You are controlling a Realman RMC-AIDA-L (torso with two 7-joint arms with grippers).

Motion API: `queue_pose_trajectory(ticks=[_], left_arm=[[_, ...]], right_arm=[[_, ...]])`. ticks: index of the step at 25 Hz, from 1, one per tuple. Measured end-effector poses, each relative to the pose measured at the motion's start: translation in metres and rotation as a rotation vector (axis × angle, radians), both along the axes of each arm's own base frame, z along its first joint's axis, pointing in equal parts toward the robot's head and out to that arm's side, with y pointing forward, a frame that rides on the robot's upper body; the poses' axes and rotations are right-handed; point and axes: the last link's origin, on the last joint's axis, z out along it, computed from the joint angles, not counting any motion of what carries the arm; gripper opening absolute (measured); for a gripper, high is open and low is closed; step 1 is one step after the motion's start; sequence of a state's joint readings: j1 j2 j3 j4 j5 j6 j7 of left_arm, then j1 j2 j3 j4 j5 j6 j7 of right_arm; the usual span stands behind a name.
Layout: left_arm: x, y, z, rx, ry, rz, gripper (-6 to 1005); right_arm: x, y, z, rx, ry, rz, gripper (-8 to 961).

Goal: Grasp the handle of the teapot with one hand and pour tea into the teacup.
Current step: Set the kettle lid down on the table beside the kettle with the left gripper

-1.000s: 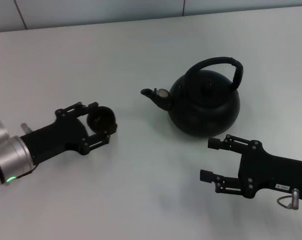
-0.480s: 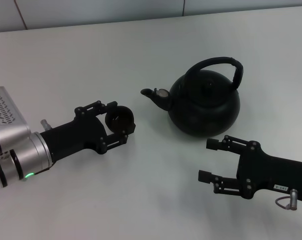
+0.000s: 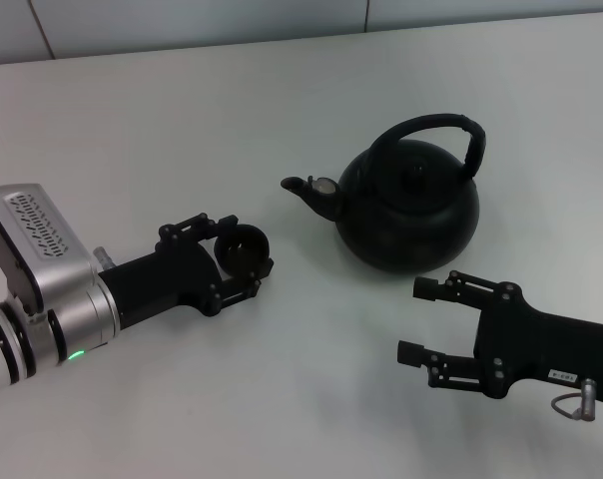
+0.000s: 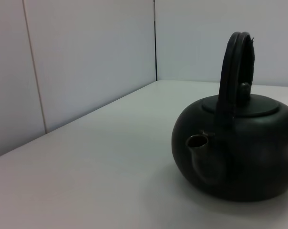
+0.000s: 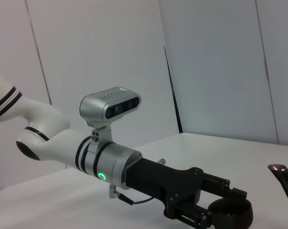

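The matte-black teapot (image 3: 411,212) stands on the white table right of centre, its spout (image 3: 307,189) pointing left and its arched handle (image 3: 433,127) upright. It also shows in the left wrist view (image 4: 239,152) with the handle (image 4: 233,67). My left gripper (image 3: 244,256) is shut on the small dark teacup (image 3: 244,243), low over the table, left of and below the spout. The right wrist view shows that cup (image 5: 232,212) between the left fingers. My right gripper (image 3: 416,319) is open and empty, just in front of the teapot. No tea shows.
The white table (image 3: 182,120) runs back to a pale panelled wall (image 3: 202,20). The left arm's silver wrist and camera (image 3: 32,249) lie at the lower left. The right arm (image 3: 551,349) lies along the lower right.
My left gripper has carried the teacup to the right, closer to the teapot's spout. The right gripper and the teapot have stayed in place.
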State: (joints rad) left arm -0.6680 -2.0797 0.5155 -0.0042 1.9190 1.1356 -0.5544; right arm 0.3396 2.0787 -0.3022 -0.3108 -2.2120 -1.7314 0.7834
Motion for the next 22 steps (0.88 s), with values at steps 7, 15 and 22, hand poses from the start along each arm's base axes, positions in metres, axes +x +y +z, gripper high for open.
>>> queue_pose_trajectory(ticks=[7,15,22], left_arm=[[-0.0018,0.0003,-0.0014,0.002,0.011,0.012,712],[-0.0016,-0.0001,-0.0017,0.001,0.011,0.01,734],[-0.0008,0.0013,-0.0005,0.013,-0.004,0.021,753]], right_arm=[[-0.0007,-0.0004,-0.0011,-0.004,0.001,0.003,789],[-0.0008,-0.0003,-0.0012,-0.005,0.0,0.004,789],[-0.0007,-0.0003,-0.0012,-0.006,0.0,0.003,789]])
